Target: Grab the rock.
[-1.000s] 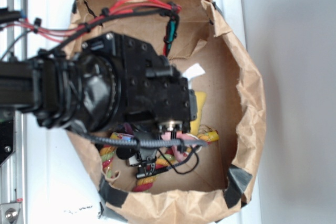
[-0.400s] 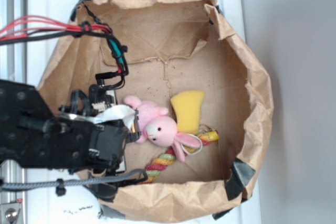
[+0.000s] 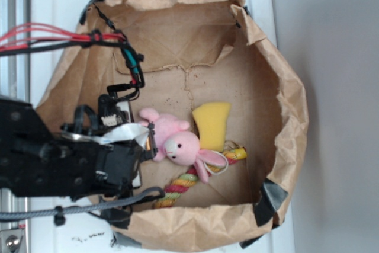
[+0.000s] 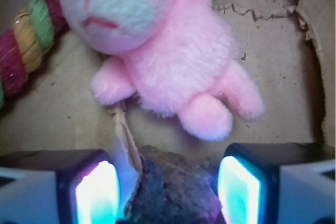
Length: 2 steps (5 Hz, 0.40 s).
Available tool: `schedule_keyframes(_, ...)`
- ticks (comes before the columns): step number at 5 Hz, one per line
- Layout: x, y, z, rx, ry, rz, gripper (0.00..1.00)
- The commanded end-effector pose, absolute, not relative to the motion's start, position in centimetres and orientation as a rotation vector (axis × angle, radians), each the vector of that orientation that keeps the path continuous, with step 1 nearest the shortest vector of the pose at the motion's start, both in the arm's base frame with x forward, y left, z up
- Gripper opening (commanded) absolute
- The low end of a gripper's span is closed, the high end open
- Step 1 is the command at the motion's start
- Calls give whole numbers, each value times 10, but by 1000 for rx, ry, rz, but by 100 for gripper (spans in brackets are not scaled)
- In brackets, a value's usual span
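The rock (image 4: 173, 192) is a rough, dark brown-grey lump at the bottom of the wrist view, lying on the cardboard floor. My gripper (image 4: 168, 195) is open and straddles it. The lit right pad (image 4: 239, 187) sits close against the rock, while the left pad (image 4: 97, 192) stands apart from it with a torn paper flap between. In the exterior view the gripper (image 3: 142, 146) is at the box's left side beside the pink plush bunny (image 3: 177, 140), and the arm hides the rock.
The pink plush bunny (image 4: 168, 51) lies just ahead of the fingers, with a coloured rope toy (image 4: 26, 40) at its left. A yellow sponge block (image 3: 212, 124) rests right of the bunny. Crumpled brown paper walls (image 3: 284, 122) ring the floor.
The arm has swung from above the middle of the box to its lower left side, uncovering the bunny and the sponge. In the last half second it has shifted only slightly.
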<state>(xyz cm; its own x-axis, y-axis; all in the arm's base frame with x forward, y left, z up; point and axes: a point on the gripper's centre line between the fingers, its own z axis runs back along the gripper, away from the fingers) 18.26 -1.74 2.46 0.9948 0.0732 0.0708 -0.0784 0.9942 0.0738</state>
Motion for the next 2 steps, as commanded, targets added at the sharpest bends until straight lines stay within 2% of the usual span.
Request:
schedule_keyframes(1, 219, 10, 63, 69, -173, 85, 0)
schedule_keyframes(2, 248, 29, 82, 52, -224, 126, 0)
